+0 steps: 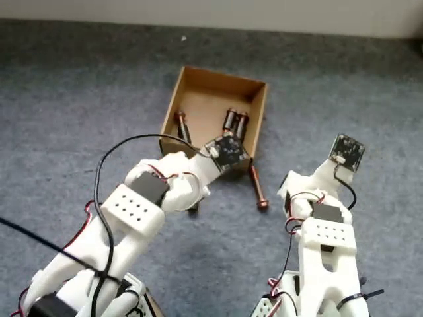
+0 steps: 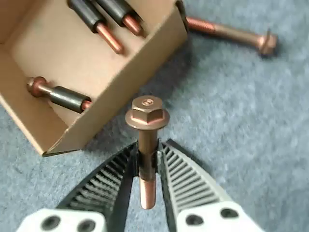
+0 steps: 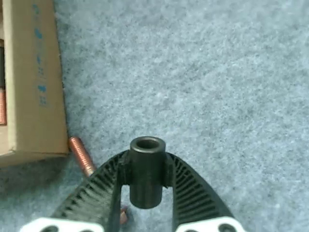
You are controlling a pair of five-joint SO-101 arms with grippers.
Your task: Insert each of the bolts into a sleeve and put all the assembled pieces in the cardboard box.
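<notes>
Held bolt (image 2: 147, 116): copper-coloured, hex flange head, clamped by its shank in the left gripper (image 2: 148, 147). Its head points away from the wrist and its threaded end sticks back between the fingers. Small stamped mark on the head, too small to read. It hangs over the carpet (image 1: 66, 99), just outside the near wall of the cardboard box (image 2: 130, 63).

Sleeve (image 3: 147, 169): black tube, pinched between the fingers of the right gripper (image 3: 147, 155), open bore facing outward, over bare carpet beside the box. No marking readable on it.

Loose bolt (image 1: 257, 188): flat on the carpet, threaded end at the box's near corner, head toward the arms. It lies between the two wrists.

Inside the box are three assembled pieces, each a bolt in a dark sleeve. One (image 1: 180, 125) lies along one side wall. The other two (image 1: 230, 120) (image 1: 241, 125) lie side by side near the opposite wall.

The box is open-topped brown card. Blue print runs along its outer wall (image 3: 41, 72) in the right wrist view, not legible.

The carpet is grey.
</notes>
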